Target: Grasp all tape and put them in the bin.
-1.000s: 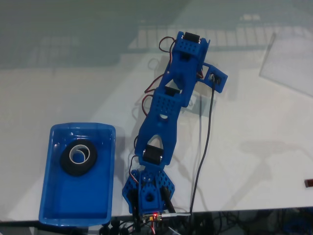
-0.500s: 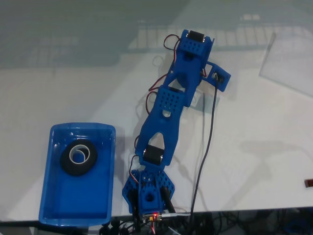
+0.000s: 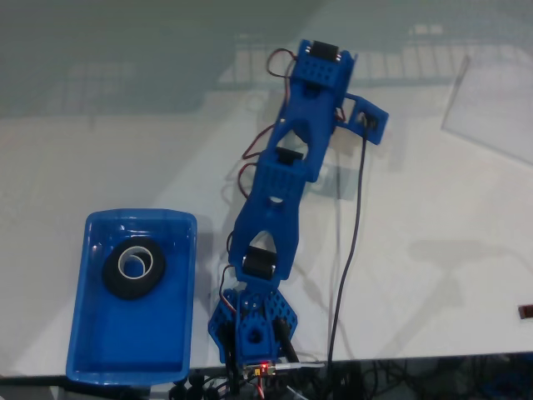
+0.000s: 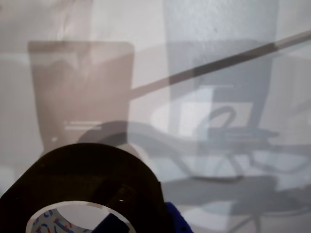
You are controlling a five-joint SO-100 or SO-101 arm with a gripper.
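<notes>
Noting your arm [image 3: 287, 179] extended far over table [image 3: 433, 250]; one tape roll [image 3: 133, 268] inside bin [image 3: 92, 342] at left; second roll [image 4: 82, 189] fills wrist view near edge; fingers closed on it.

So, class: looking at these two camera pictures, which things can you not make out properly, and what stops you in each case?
- Gripper: in the fixed view the blue robot arm covers it from above, so open or shut is unclear.
- Black ring-shaped tape roll with pale core, wrist view: cut off by the bottom edge; it is gripped.
- Small dark object, fixed view: cut by the right edge, too small to identify.
</notes>
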